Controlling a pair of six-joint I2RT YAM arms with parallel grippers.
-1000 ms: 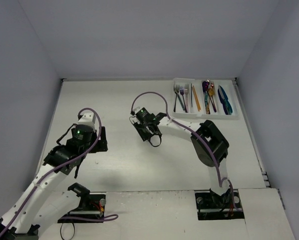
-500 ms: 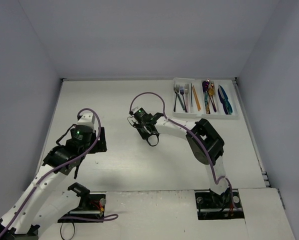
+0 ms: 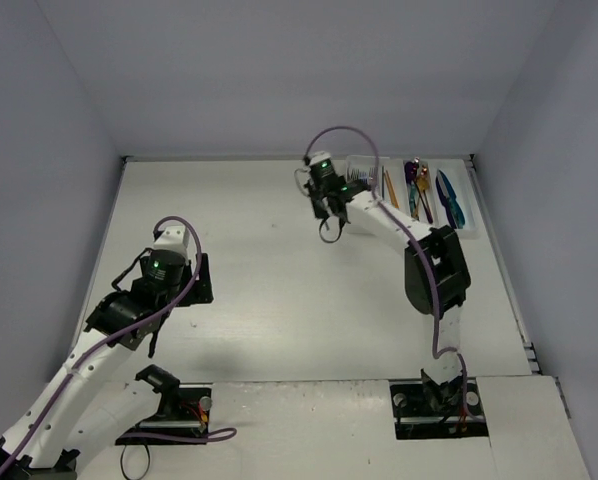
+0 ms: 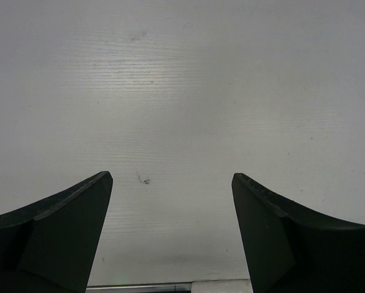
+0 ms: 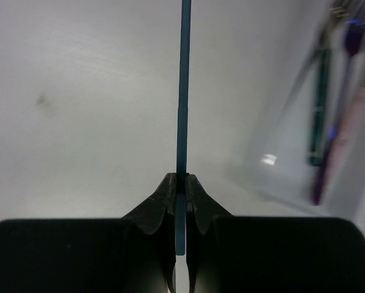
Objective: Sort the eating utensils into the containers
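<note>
The right tool [image 5: 181,183] is clamped on a slim blue stick [image 5: 184,91], whose long axis runs straight ahead of the fingers. The white tray [image 5: 265,174] lies just to its right, and the utensils [image 5: 320,110] in it lie roughly the same way, so a short sideways carry seems due. The left tool [image 4: 170,177], jaws apart, hangs well away.

A robotics lab cell: grey panels [image 3: 279,80] boxed a white table [image 3: 279,300] with left arm [image 3: 74,372] and right arm [image 3: 384,215] bolted on.

Open tabletop [image 3: 269,300] left and centre, white tray [image 3: 461,229] of utensils [image 3: 415,195] far right, walls [image 3: 279,80] enclosing.
</note>
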